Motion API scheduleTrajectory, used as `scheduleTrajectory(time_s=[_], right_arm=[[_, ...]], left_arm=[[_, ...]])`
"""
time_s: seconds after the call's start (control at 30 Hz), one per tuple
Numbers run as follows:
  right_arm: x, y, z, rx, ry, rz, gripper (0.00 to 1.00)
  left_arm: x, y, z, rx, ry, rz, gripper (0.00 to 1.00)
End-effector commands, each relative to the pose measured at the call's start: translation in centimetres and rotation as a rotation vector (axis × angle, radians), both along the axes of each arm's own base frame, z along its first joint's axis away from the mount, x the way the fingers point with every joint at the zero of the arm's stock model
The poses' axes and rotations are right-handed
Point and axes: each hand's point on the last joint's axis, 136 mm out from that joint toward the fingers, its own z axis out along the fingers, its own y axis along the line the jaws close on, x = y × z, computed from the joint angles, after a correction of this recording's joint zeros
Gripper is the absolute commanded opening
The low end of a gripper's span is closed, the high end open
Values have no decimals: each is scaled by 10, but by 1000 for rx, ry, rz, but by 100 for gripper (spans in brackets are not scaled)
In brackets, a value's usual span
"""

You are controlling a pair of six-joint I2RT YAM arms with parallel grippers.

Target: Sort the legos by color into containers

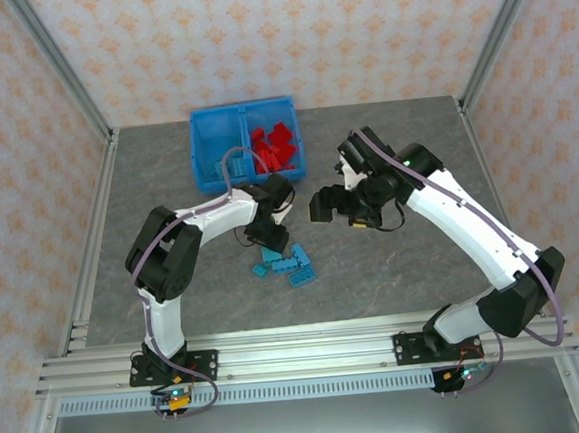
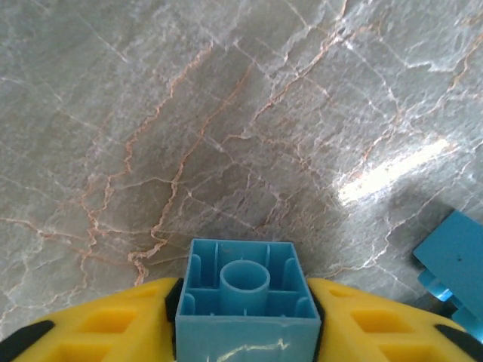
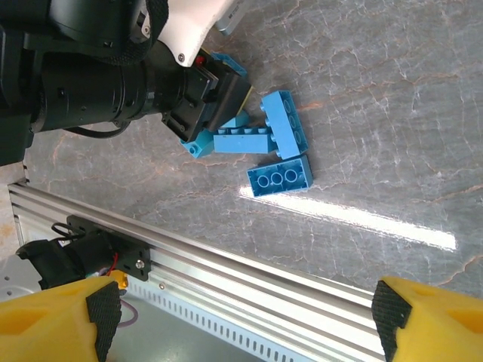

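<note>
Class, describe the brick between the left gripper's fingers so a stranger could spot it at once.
On the grey marble table, find the loose light blue bricks near its middle. The left gripper is closing on one square brick beside them; alone among them, it sits between yellow fingers, its hollow underside showing one round tube.

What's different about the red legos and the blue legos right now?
Colour: the red legos are bright red, the blue legos light blue. Place: the red legos are piled in the bin's right compartment; some blue legos lie loose on the table, others in the bin's left compartment. One blue lego sits between the left gripper's fingers; no red one is held. Both are small studded bricks.
</note>
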Motion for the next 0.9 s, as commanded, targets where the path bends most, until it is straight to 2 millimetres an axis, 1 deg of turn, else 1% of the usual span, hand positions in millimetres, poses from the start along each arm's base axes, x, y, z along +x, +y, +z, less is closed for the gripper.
scheduleTrajectory(time_s=[0.0,0.1,0.23,0.3,0.4,0.47,0.57,0.67,0.73,0.8,0.87], right_arm=[[-3,-5,2,8,-4,-42,88],[-8,-7,3,17,2,-38,88],[-10,-8,6,21,-5,-34,88],[-8,-6,8,29,-16,-27,88],[-5,-4,7,29,-25,-18,88],[-2,-4,4,16,-25,-22,88],[3,-7,-1,-15,-32,-33,88],[7,-5,-2,-10,-43,-37,88],[9,-3,-3,-2,-49,-42,88],[13,-1,-4,6,-59,-48,88],[17,0,-6,6,-65,-58,88]], left_arm=[[1,3,-9,10,2,19,43],[2,2,-7,1,-8,23,41],[11,3,9,-5,-57,45,38],[18,5,29,-19,-96,67,37],[26,13,49,-34,-127,109,36],[34,23,65,-44,-152,142,36],[50,41,94,-52,-210,200,36],[72,64,122,-48,-276,277,36],[92,84,139,-44,-324,343,36],[112,102,149,-43,-366,414,36],[134,117,153,-55,-399,487,36]])
